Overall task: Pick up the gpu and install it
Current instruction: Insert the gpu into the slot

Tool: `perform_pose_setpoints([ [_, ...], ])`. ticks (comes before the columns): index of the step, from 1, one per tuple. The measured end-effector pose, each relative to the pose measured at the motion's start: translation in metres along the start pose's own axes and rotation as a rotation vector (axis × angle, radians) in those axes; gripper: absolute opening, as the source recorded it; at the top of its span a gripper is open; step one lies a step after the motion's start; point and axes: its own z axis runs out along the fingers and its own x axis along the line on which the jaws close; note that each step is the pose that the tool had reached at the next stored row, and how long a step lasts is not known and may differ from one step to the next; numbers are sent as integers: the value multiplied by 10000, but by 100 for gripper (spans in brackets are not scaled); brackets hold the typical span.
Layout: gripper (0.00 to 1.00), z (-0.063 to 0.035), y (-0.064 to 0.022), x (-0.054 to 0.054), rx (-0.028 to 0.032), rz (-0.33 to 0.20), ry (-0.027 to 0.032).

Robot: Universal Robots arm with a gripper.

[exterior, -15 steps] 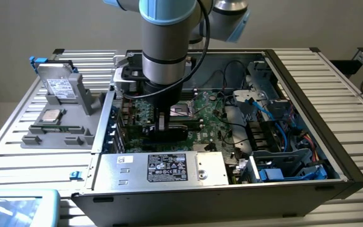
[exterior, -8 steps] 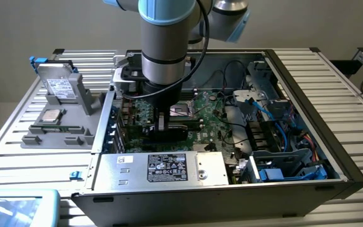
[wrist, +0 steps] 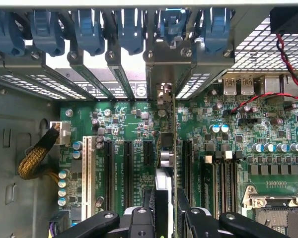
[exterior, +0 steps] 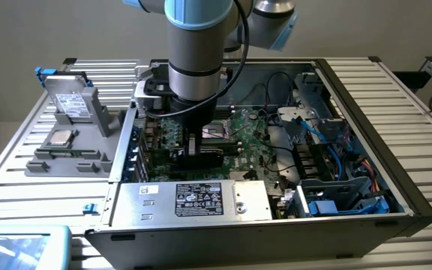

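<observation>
- So the arm (exterior: 195,67) is reaching straight down into the open PC case (exterior: 366,146), which lies on its side so the motherboard (wrist: 134,126) faces up. My guess is that's so a card can drop vertically into a slot.
- The gpu (wrist: 173,148) is edge-on in the wrist view, standing upright over the motherboard, in line with one of the long black expansion slots (wrist: 128,166). It's held on edge, I'd say, so its bottom connector meets the slot and its bracket end points at the rear slot openings with the blue latches (wrist: 131,27).
- Can't tell whether it's fully seated or just above the slot.
- The gripper (wrist: 166,218) is clamped narrow on the gpu's top edge, fingers (wrist: 191,218) pressed on either side of the card, so it's holding it, not let go.
- In the exterior view the gripper (exterior: 193,149) sits low over the motherboard's middle.
- Well outside the case, past its wall on the exterior view's left, a grey fixture (exterior: 73,152) holds a hard drive (exterior: 72,104), untouched.
</observation>
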Motion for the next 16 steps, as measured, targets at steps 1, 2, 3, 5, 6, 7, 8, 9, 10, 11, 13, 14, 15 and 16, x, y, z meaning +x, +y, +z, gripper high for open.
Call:
perform_pose_setpoints([
  [1,28,0,0,0,2,0,0],
  [2,28,-1,0,0,3,0,-1],
  [3,28,-2,0,0,3,0,-1],
  [5,28,-8,1,0,4,0,-1],
  [6,28,-12,1,0,4,1,-3],
  [7,28,-17,2,0,4,1,-3],
  [8,28,-21,2,-1,4,2,-3],
  [9,28,-26,3,0,-1,3,5],
  [10,30,-27,3,0,3,2,3],
  [11,30,-27,3,0,4,2,1],
  [13,36,-27,2,0,5,1,1],
  [14,36,-26,2,0,6,0,0],
  [15,36,-31,2,0,6,0,0],
  [16,36,-62,5,1,5,0,3],
])
